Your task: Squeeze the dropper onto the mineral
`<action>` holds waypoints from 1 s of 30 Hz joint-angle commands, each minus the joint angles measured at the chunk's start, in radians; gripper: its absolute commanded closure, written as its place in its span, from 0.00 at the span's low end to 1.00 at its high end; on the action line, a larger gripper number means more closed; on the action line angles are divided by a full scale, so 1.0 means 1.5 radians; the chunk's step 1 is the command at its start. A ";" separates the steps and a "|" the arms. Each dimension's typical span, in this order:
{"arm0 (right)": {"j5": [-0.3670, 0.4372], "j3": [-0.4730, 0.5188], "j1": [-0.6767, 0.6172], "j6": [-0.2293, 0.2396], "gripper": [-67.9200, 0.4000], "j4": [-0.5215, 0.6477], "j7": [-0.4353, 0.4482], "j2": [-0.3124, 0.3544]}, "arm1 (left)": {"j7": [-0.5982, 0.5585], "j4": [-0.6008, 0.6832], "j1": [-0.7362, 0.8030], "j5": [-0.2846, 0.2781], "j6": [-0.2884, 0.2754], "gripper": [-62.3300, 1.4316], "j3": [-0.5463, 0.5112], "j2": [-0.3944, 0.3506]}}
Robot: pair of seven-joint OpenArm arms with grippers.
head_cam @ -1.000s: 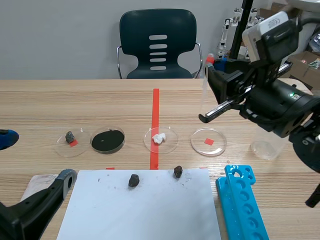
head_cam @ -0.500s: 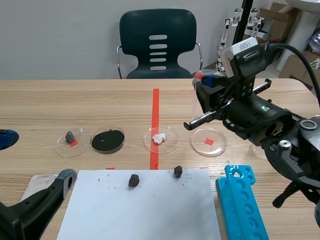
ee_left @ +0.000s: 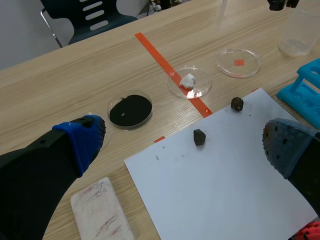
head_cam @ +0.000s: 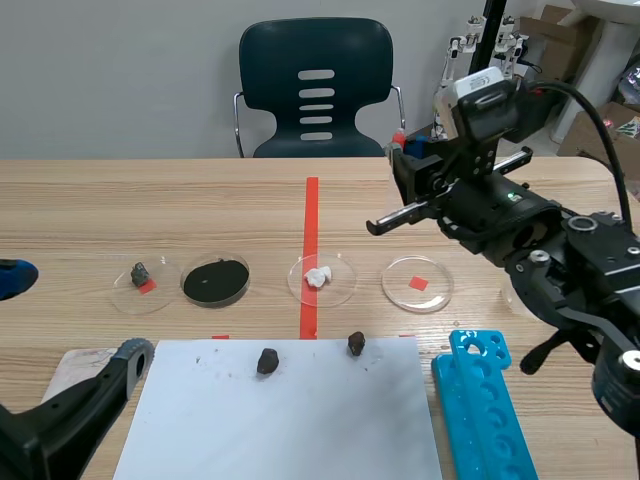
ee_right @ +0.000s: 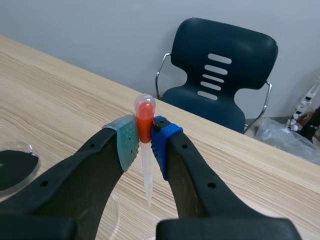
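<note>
My right gripper (ee_right: 145,136) is shut on a clear dropper (ee_right: 146,172) with an orange-red bulb, tip pointing down. In the scene view the right gripper (head_cam: 402,165) hangs high over the table, behind the empty petri dish (head_cam: 417,284), with the dropper's bulb (head_cam: 399,139) at its top. Two dark minerals (head_cam: 267,361) (head_cam: 356,344) lie on the white paper (head_cam: 280,420). A white mineral (head_cam: 318,277) sits in the middle dish and a grey one (head_cam: 140,272) in the far left dish. My left gripper (ee_left: 185,142) is open, high over the table left of the paper.
A dish of black powder (head_cam: 215,281) stands left of the red tape line. A blue tube rack (head_cam: 485,400) lies right of the paper, with a clear cup (ee_left: 299,41) beyond it. A stained white block (ee_left: 102,215) lies under the left arm. A chair stands behind the table.
The right arm has swung left and back with the dropper in its grip, and now stands a little lower. The left arm and the minerals have not moved.
</note>
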 commanded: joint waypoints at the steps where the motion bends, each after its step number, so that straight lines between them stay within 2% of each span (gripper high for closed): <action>1: -0.009 0.003 0.016 0.002 0.88 0.007 0.011 -0.010 | -0.007 0.003 -0.001 -0.005 0.000 0.00 -0.004 0.000; 6: -0.032 0.003 0.019 0.005 0.88 0.006 0.005 -0.040 | -0.007 0.003 -0.001 -0.005 0.000 0.00 -0.004 0.000; 11: -0.053 -0.001 0.019 0.023 0.88 0.006 -0.006 -0.061 | -0.007 0.003 -0.001 -0.005 0.000 0.00 -0.004 0.000; 18: -0.055 -0.026 0.019 0.036 0.88 0.001 -0.012 -0.065 | -0.007 0.003 -0.001 -0.005 0.000 0.00 -0.004 0.000; 30: -0.055 -0.056 0.017 0.036 0.88 -0.032 -0.012 -0.065 | -0.007 0.003 -0.001 -0.005 0.000 0.00 -0.004 0.000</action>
